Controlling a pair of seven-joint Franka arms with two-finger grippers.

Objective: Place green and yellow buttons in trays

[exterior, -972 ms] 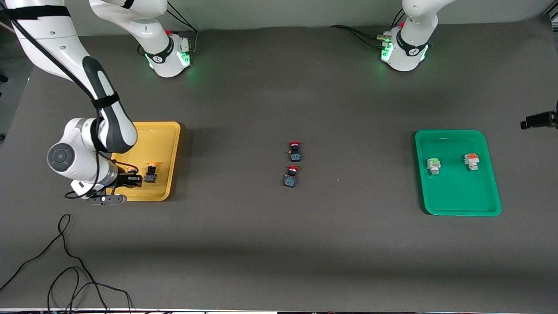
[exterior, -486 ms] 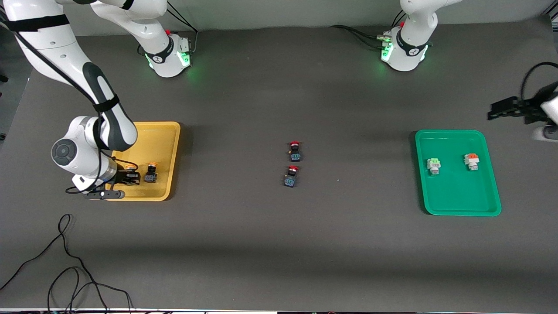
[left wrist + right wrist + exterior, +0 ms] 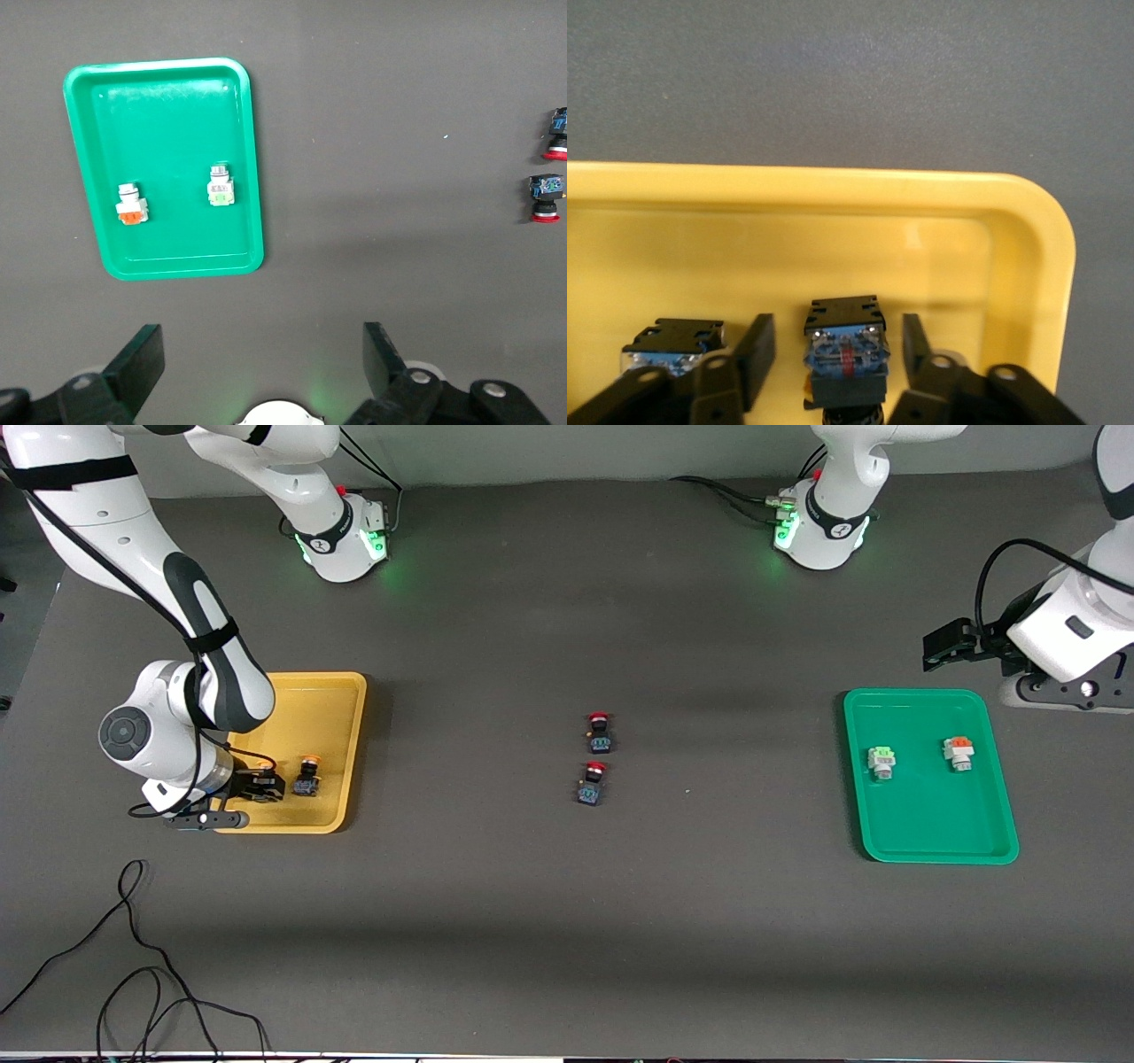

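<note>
- Two yellow buttons [image 3: 307, 779] are lying in the yellow tray [image 3: 332, 691]; the right tool [image 3: 266, 786] is straddling one, fingers parted, not touching.
- Two red switches [image 3: 598, 732] are sitting mid-surface.
- Green button [image 3: 881, 761] is resting in the green tray [image 3: 930, 850].
- Left tool [image 3: 941, 644] is hovering open over bare surface [image 3: 567, 921] near that tray.

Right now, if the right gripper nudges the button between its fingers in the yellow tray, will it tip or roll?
The button probably rolls rather than tips: it seems to lie on its side. Its blocky body may stop it soon. It looks small and stiff, so probably light; the open right gripper could knock it along the yellow tray.
</note>
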